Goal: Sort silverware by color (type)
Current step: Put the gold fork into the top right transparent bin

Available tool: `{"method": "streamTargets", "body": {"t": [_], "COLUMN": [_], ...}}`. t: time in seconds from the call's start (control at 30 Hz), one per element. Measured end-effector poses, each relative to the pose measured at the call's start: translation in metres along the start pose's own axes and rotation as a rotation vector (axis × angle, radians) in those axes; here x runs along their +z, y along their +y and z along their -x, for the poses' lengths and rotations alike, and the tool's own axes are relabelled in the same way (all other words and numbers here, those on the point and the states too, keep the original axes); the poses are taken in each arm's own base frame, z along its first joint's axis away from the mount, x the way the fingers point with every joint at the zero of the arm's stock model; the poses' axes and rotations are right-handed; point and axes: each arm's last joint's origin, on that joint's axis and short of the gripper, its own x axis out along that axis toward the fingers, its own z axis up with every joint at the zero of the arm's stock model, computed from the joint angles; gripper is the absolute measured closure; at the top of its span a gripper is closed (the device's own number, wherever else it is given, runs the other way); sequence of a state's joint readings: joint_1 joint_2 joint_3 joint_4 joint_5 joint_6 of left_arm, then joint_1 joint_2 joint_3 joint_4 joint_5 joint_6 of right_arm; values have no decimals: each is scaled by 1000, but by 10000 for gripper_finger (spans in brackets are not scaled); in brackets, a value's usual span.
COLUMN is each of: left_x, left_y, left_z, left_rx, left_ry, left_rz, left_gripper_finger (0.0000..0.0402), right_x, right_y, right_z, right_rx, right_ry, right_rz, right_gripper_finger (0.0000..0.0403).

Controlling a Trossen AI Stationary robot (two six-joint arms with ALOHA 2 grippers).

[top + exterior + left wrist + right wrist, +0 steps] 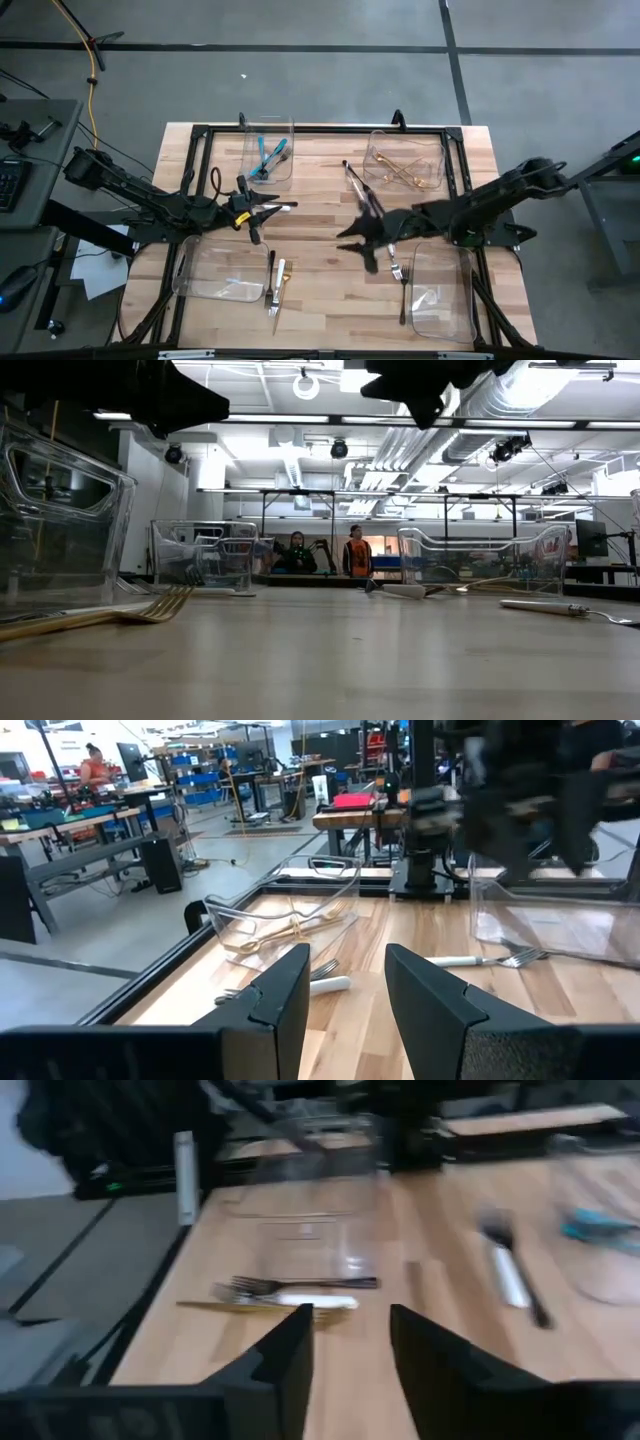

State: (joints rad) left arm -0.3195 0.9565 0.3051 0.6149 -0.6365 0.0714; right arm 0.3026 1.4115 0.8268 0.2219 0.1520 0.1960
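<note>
A: Where is the silverware lying?

B: It is sitting scattered. Teal pieces (268, 155) are resting in the far-left bin (270, 128), gold ones (405, 170) in the far-right bin (437, 150). A steel fork (271, 275) and a gold fork (280, 285) are lying side by side on the table (320, 300) just beside the near-left bin (215, 272). A white-handled fork (397, 268) is lying beside the near-right bin (445, 290), with a dark piece (403, 300) just nearer the front edge.

A: And the grippers?

B: The left gripper (262, 208) is hovering over the table between the two left bins, fingers (280, 995) standing narrowly apart with nothing between them. A white-handled utensil (283, 206) is lying just beyond its tip. The right gripper (362, 240) is hanging over mid-table, fingers (290, 1345) apart and holding nothing.

A: Anything crowding them?

B: A dark-and-white utensil (360, 188) is lying just behind the right gripper, near the gold bin. The near-right bin is sitting right under the right arm's forearm. A cable loop (215, 180) is lying by the frame behind the left arm.

A: Beyond the table?

B: Two people (325, 555) are standing far back in the room.
</note>
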Motion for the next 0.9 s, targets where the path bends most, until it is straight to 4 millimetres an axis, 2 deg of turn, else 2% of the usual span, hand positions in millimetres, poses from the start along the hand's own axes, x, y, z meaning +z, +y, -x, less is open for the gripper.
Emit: {"method": "streamTargets", "body": {"t": [0.17,0.23,0.33,0.57,0.77,0.9], "left_x": [-2,-2,-2,-4,-4,-4], "left_y": [0,0,0,0,0,0], "left_z": [0,0,0,0,0,0], "left_rx": [-1,-2,-2,-2,-3,-3], "left_ry": [14,20,21,31,35,36], "left_rz": [-19,-23,-1,-6,-9,-9], "left_gripper_finger": [275,275,275,275,275,275], "right_x": [-16,-20,-22,-33,-44,-53], "right_y": [17,25,37,58,49,37], "right_z": [-36,-53,-80,-144,-186,-203], "right_rx": [46,57,80,127,84,44], "right_ry": [-20,-16,4,114,150,172], "right_rz": [84,133,170,276,226,169], "right_gripper_finger": [378,395,386,397,400,402]}}
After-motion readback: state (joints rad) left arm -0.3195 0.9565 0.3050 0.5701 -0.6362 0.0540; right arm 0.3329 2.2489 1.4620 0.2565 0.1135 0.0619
